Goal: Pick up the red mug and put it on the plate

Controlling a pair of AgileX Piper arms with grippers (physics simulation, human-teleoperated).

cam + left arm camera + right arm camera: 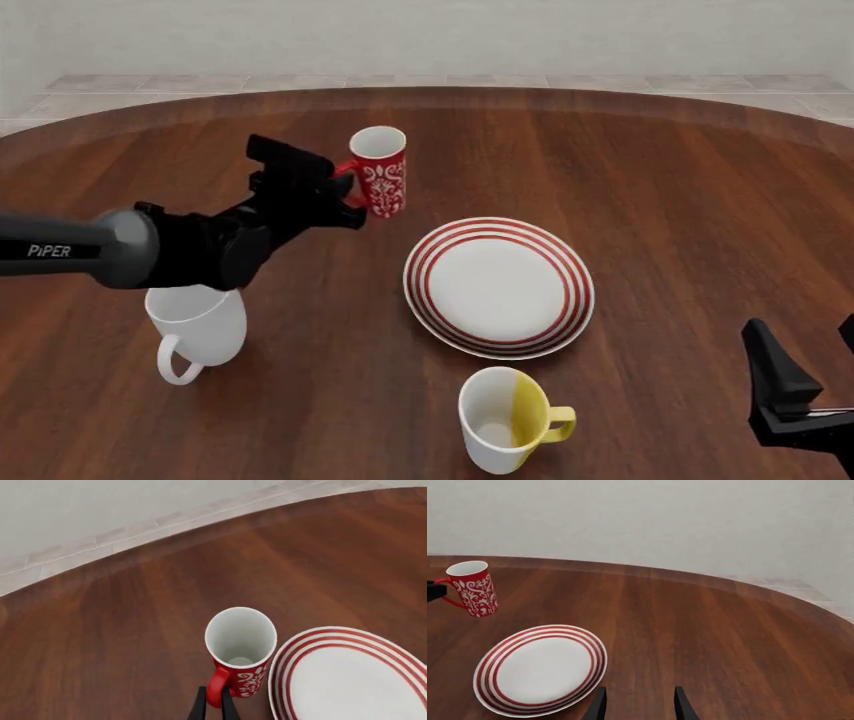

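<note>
The red mug [380, 170] with its white pattern hangs by its handle from my left gripper [350, 195], which is shut on that handle. In the left wrist view the two fingers pinch the red handle at my left gripper [213, 706], and the red mug [240, 647] shows its white inside. The mug tilts slightly and sits just beyond the far-left rim of the plate [430, 285]. The red mug [471, 588] and the plate [486, 672] also show in the right wrist view. My right gripper [807, 355] stands open near the front right, empty.
A plain white mug [200, 322] stands under the left arm at the front left. A white-and-yellow mug [503, 417] stands in front of the plate. The table's curved far edge [441, 92] meets a pale tiled floor.
</note>
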